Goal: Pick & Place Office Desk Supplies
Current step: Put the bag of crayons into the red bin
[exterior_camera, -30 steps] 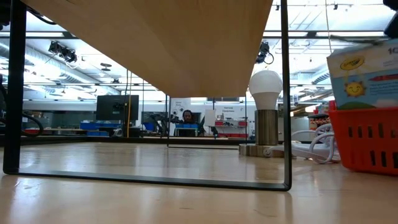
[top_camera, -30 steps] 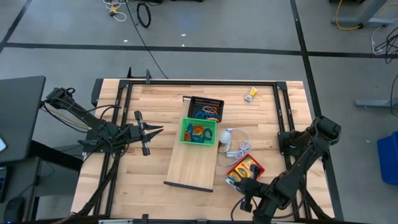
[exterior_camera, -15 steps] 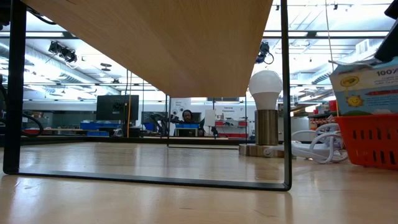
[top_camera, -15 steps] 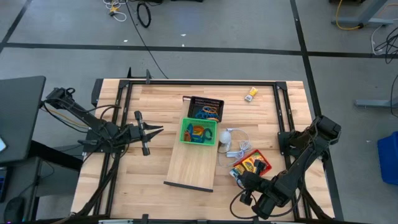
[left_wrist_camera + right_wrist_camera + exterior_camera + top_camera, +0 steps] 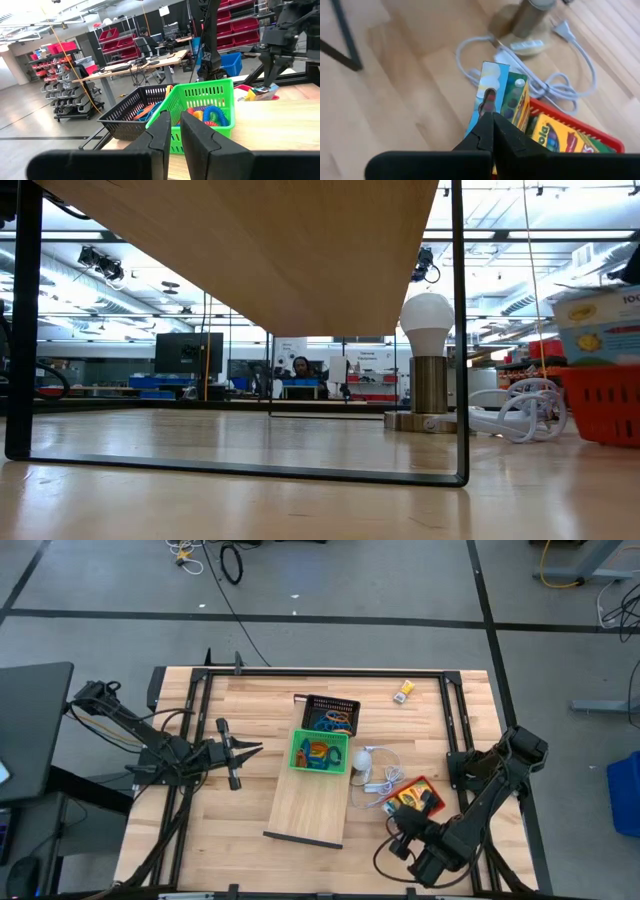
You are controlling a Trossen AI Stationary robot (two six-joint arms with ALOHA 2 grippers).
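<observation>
**Gripping a card box at the red tray**

Working at the near right of the surface (image 5: 240, 830), the right gripper (image 5: 492, 122) has its jaws pressed fully together at the edge of a flat card box (image 5: 490, 97) that stands on end at the rim of the red mesh tray (image 5: 580, 127). The frames suggest the box edge is pinched between the tips, though the contact itself is hidden behind the fingers. Just beyond the jaws lie more crayon boxes (image 5: 560, 137) in the same tray, and past those the white lamp cord (image 5: 560, 82).

The left gripper (image 5: 172, 132) waits well apart, jaws nearly closed and holding nothing; straight ahead of them sit the green mesh tray (image 5: 200, 100), with coloured loop clips (image 5: 212, 116) inside, and the black mesh tray (image 5: 125, 117) beside it.

The step in hand looks like shifting the red tray, with its boxes, across the table. The next move calls for finishing the tray's shift along the table, then opening the jaws to let go.
</observation>
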